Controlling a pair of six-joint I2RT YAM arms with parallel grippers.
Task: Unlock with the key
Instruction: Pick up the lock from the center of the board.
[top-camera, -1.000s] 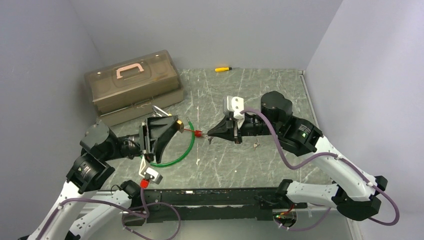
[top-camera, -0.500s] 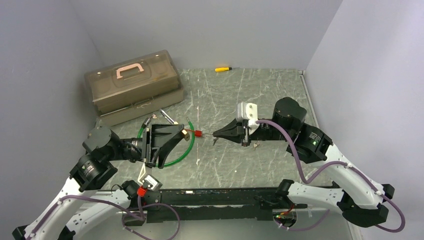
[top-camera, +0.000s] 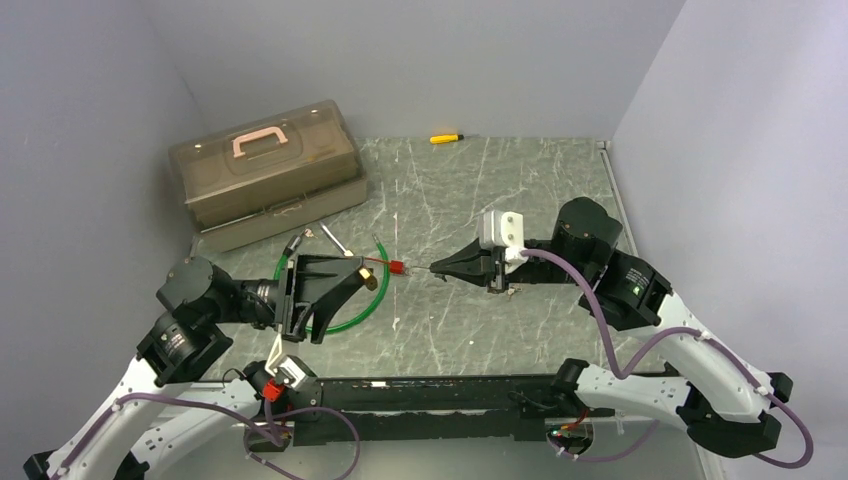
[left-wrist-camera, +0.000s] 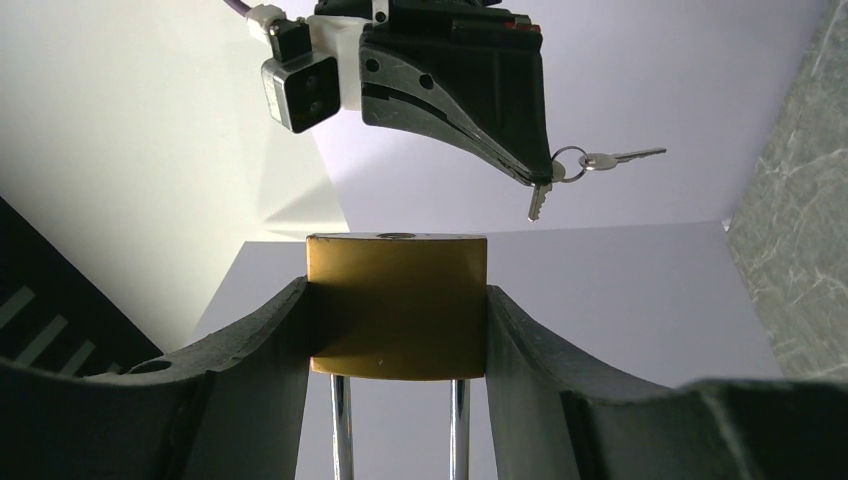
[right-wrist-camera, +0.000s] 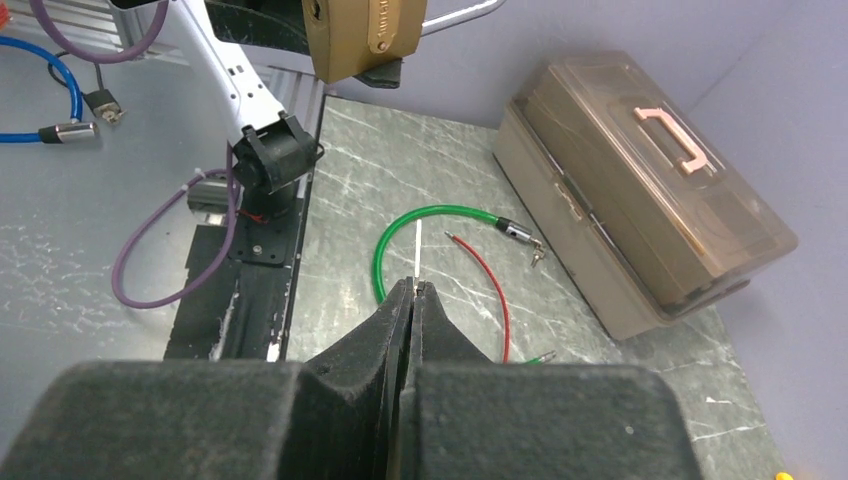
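Basically, padlock (top-camera: 369, 274) in left gripper (top-camera: 358, 276) sits 9 o'clock from the key (left-wrist-camera: 539, 198) pinched in right gripper (top-camera: 434, 268).

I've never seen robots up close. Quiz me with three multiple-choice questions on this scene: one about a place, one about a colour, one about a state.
1. The toolbox sits at the table's: A back left; B front right; C centre.
2. Its handle is: A blue; B pink; C black.
3. The brass padlock is: A lying flat; B on the toolbox; C clamped in the left gripper.
Answers: A, top view shows it far left; B, pink on top; C, fingers squeeze both sides.
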